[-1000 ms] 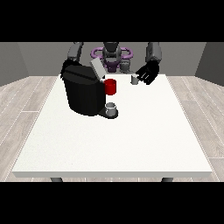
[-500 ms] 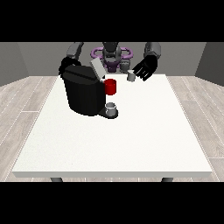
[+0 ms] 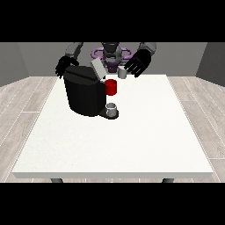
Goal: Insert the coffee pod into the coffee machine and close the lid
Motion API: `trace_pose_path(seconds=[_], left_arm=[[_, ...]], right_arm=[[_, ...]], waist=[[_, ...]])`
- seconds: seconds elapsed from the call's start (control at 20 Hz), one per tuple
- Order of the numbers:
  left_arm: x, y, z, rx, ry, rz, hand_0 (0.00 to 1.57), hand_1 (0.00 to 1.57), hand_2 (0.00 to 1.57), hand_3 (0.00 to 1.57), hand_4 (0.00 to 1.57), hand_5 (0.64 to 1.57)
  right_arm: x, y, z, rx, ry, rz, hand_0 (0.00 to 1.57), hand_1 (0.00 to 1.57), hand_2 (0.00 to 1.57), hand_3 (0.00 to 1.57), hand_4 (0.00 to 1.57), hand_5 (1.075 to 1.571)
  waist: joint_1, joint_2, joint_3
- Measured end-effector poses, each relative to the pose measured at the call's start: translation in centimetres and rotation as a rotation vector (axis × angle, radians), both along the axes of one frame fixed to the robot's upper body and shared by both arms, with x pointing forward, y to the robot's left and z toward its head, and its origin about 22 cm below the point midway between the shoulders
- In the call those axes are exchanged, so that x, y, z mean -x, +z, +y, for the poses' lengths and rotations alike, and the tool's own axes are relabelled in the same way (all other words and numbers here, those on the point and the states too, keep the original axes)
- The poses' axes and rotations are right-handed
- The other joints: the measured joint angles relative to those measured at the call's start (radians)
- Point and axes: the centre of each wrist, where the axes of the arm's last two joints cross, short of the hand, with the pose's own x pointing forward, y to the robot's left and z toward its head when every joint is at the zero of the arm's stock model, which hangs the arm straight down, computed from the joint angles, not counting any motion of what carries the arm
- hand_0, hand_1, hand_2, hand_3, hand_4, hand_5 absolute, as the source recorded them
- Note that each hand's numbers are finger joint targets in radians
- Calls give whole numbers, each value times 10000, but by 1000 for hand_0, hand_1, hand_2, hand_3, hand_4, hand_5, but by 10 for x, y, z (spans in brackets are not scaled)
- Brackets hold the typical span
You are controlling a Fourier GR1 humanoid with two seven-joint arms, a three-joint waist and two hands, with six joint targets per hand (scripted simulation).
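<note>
A bulky black coffee machine (image 3: 84, 94) with a red front piece (image 3: 111, 87) was seen standing on the large white surface (image 3: 118, 140), towards its far left part in the front view. A grey lid (image 3: 97, 69) was tilted up and open above the machine's top. A small grey cup (image 3: 112, 108) was set on the drip tray at the machine's base.

The small pale grey coffee pod (image 3: 122, 74) was held up in the air above the back of the surface, to the right of the machine and not yet in it. The robot hand at the view's right (image 3: 139, 63) was held just beside and above the pod, with its fingers spread and pointing downwards; the pod appeared to be held by them. The step in hand was judged to be the carrying of the grasped pod to the machine. The next move would call for the held pod to be carried further left to the opening under the raised lid.

The robot hand at the view's left (image 3: 64, 66) was placed behind the machine's upper back corner. Its fingers could be made out. The pod chamber itself was hidden from this side.
</note>
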Motion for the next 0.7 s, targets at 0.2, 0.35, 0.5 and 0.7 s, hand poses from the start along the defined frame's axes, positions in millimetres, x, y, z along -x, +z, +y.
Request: trace_pose_path(seconds=[0.2,0.35,0.5,0.7], left_arm=[[-3,19,-5,-53,-46,-353,1282,1282,1329,1263,517,1571],[-5,29,-12,-83,-67,-463,1262,1262,1297,1237,494,1571],[-6,28,-18,-142,-132,-441,1306,1306,1328,1245,487,1571],[-7,28,-19,-197,-201,-423,1283,1283,1314,1222,504,1571]], right_arm=[[-4,10,0,123,-44,-308,0,0,0,0,483,1571],[-5,9,1,178,-176,-508,0,0,0,0,526,1571],[-5,9,-5,149,-273,-470,0,0,0,0,481,1571],[-5,11,-4,75,-364,-471,0,0,0,0,537,1571]], waist=[[-181,334,0],[-220,472,1],[-216,474,2],[-225,551,1]])
